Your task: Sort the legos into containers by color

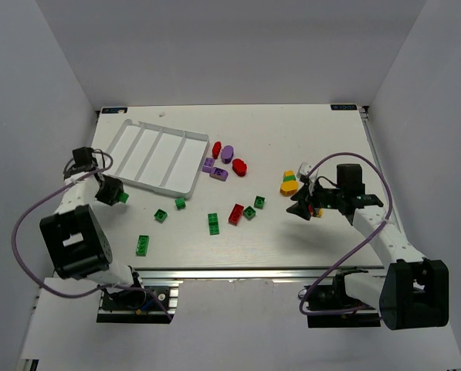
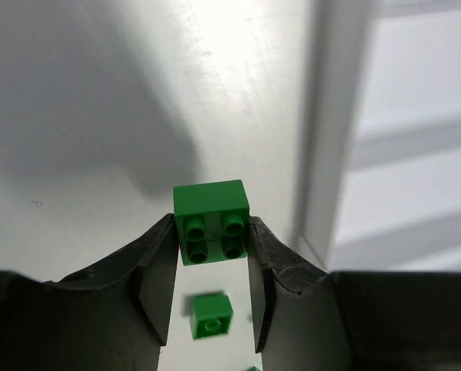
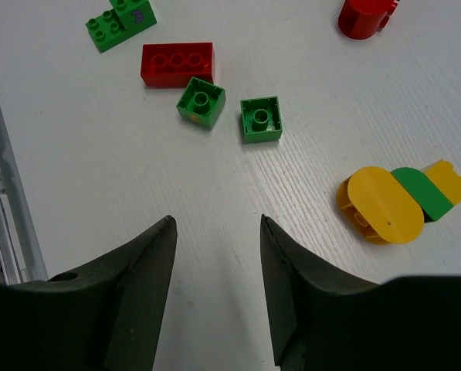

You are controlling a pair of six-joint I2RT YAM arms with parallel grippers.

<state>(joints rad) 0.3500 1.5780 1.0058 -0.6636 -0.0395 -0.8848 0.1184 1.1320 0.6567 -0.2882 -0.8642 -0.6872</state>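
The white desk [image 1: 315, 131] carries scattered legos [image 1: 236, 214] between the two arms. The left hand [image 2: 211, 224] grasps a green brick [image 2: 211, 202], both fingers touching its sides, just beside the near wall of the tray [image 1: 154, 185]. The right hand [image 3: 217, 224] is released above the desk and holds nothing.

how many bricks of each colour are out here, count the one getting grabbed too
green brick: 8, one in the left pincer
red brick: 4
purple brick: 3
yellow brick: 3
total: 18, as far as these views show
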